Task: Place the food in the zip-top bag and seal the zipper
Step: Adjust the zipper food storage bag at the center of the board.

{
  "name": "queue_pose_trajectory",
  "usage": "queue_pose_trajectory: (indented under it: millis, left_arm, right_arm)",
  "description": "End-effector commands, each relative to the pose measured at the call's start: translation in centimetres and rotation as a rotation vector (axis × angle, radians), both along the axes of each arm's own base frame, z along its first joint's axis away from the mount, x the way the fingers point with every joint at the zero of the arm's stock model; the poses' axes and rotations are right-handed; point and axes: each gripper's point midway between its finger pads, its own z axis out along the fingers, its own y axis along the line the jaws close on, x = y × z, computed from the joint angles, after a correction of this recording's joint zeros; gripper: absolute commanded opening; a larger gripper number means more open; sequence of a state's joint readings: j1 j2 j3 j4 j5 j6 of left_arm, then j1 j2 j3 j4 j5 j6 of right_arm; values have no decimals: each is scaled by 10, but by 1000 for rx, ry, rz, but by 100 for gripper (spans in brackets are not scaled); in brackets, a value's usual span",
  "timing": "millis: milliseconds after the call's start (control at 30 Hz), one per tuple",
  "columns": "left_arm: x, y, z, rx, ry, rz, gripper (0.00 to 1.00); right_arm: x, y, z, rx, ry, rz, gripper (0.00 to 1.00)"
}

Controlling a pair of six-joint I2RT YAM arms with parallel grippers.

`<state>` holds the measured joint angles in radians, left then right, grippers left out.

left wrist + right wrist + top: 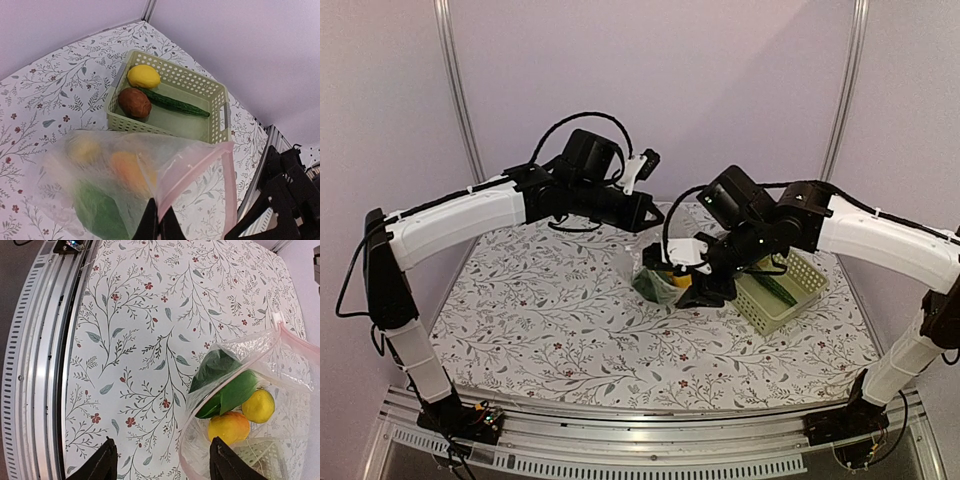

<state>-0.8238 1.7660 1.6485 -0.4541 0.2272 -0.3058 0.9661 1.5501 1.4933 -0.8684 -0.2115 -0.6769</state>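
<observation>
Left gripper (159, 222) clamped on mouth edge of clear zip-top bag (90, 165) by pink zipper (195, 167), leafy green (220, 385), yellow fruit (258, 405), orange piece (228, 426) inside, right gripper (162, 450) jaws apart near bag, second yellow fruit (143, 76), reddish-brown round one (134, 102), cucumber (175, 102) in green basket (150, 129).

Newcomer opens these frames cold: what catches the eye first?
The clear zip-top bag is held up mid-table, pinched at its pink zipper by the shut left gripper, with a leafy green, an orange piece and a yellow fruit inside. To its right, the pale green basket holds a second yellow fruit, a reddish-brown one and a dark cucumber. The right gripper hovers open beside the bag's mouth.
</observation>
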Motion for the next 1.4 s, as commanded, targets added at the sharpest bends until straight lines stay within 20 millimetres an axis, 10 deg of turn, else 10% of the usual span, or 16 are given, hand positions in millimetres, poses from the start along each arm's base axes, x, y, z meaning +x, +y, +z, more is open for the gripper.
queue_pose_trajectory:
  millis: [0, 333, 467, 833, 1367]
  left_arm:
    - [-2, 11, 5, 21, -13, 2, 0]
    - [0, 29, 7, 44, -19, 25, 4]
    - [2, 42, 5, 89, -37, 47, 30]
    - [1, 84, -10, 230, -96, 128, 37]
    - [1, 44, -9, 140, -77, -26, 22]
  right_arm:
    - [28, 3, -19, -76, -118, -73, 59]
    - [37, 15, -27, -94, -145, -70, 21]
    - [34, 18, -14, -67, -142, -53, 1]
    - [28, 12, 20, -7, -190, -29, 0]
    - [26, 15, 36, 23, -183, -25, 0]
